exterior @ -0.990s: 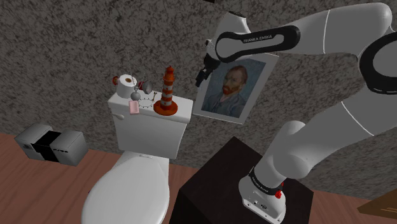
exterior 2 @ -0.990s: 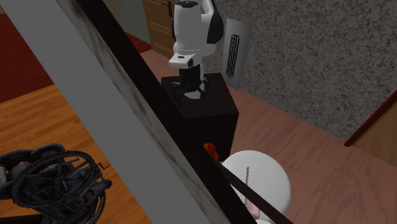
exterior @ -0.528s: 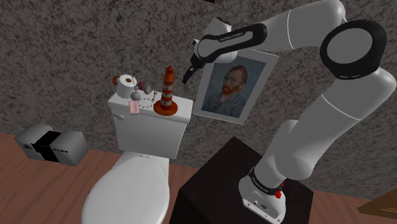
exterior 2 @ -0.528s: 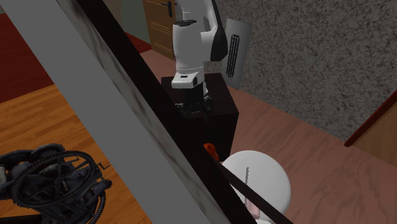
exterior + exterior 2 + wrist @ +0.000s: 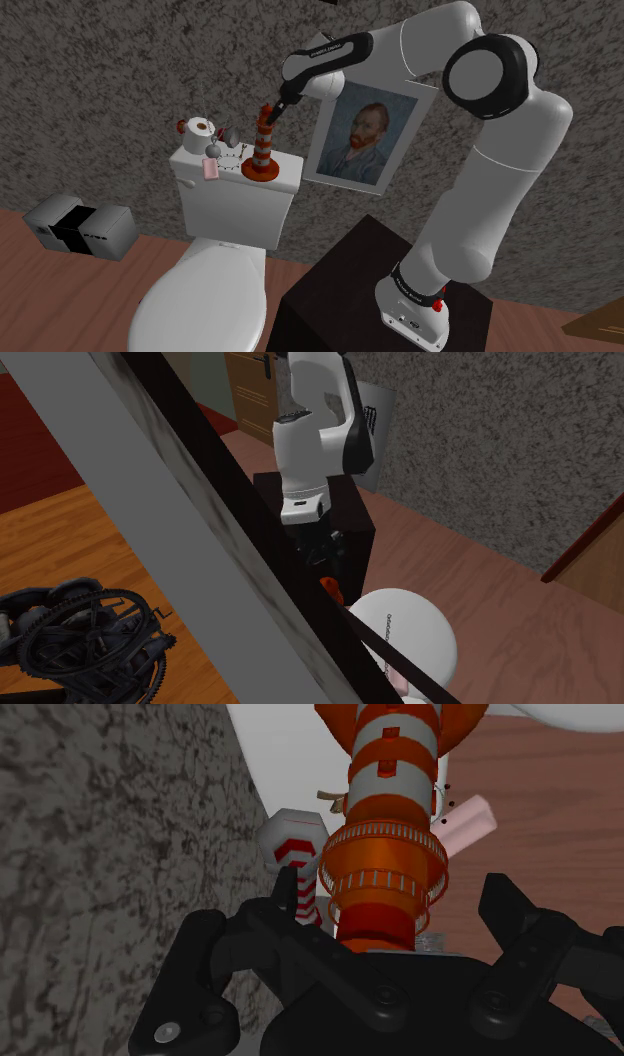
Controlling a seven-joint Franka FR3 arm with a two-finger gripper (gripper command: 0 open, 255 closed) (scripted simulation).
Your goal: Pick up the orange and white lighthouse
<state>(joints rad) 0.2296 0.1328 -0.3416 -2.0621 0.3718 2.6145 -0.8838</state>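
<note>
The orange and white striped lighthouse [image 5: 263, 148] stands upright on the white toilet tank [image 5: 236, 200]. In the shoulder view my black gripper [image 5: 270, 112] comes down from the right and sits at the lighthouse's top. The wrist view looks down along the lighthouse [image 5: 390, 824], whose upper part lies between my gripper's [image 5: 400, 909] two fingers. Both fingertips [image 5: 289, 896] stand apart from its sides, so the gripper is open. An orange tip of the lighthouse [image 5: 329, 588] peeks out behind a dark beam in the second exterior view.
On the tank beside the lighthouse are a toilet roll [image 5: 200, 127], a small grey ball [image 5: 228, 135] and a pink piece [image 5: 210, 170]. A framed portrait [image 5: 362, 140] leans on the rough wall close behind. The toilet lid [image 5: 200, 305] lies below, a grey box [image 5: 80, 225] on the floor.
The arm has swung toward the shoulder view's left and lowered. My gripper moved from in front of the portrait to the lighthouse's top.
</note>
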